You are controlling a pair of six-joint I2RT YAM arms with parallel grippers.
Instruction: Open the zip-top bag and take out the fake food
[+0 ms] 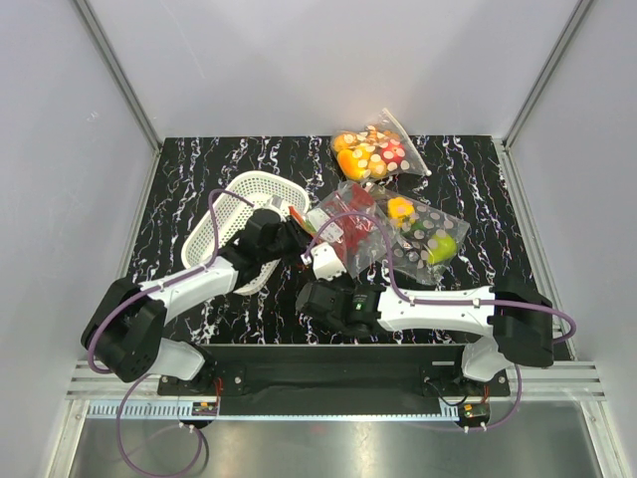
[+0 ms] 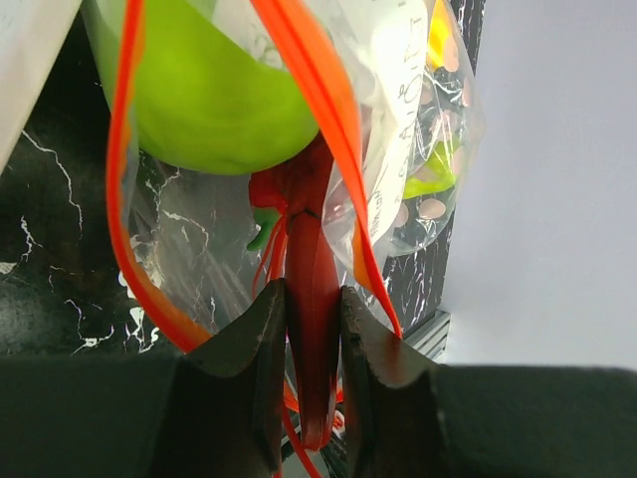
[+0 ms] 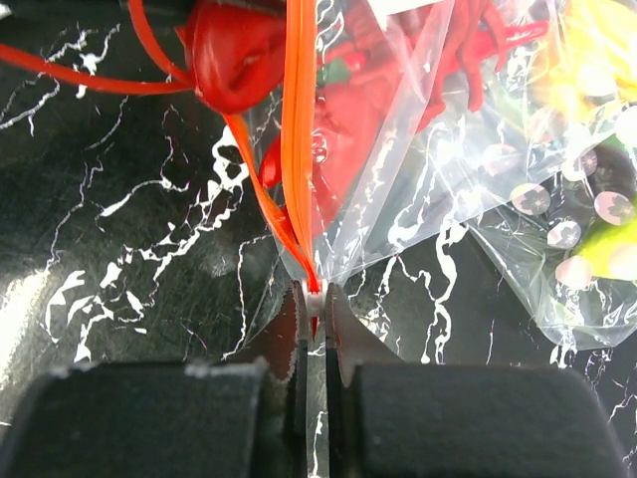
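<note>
The clear zip-top bag (image 1: 356,237) lies mid-table with its orange-red zip strip (image 2: 317,85) parted into two bands. Among the fake food, a green apple (image 2: 209,90) shows inside the bag and the red lobster (image 2: 311,239) sticks out between the bands. My left gripper (image 2: 305,294) is shut on that protruding red lobster part. At the bag's near corner, my right gripper (image 3: 315,295) is shut on the end of the zip strip (image 3: 299,119), with more of the lobster (image 3: 239,50) just beyond. In the top view the left gripper (image 1: 297,239) and right gripper (image 1: 332,251) meet at the bag's left side.
A white slotted basket (image 1: 234,214) stands left of the bag, beside the left arm. Two clear polka-dotted bags of fruit lie nearby, one at the back (image 1: 373,151) and one right of the zip-top bag (image 1: 428,234). Grey walls close in the black marbled table (image 1: 478,189).
</note>
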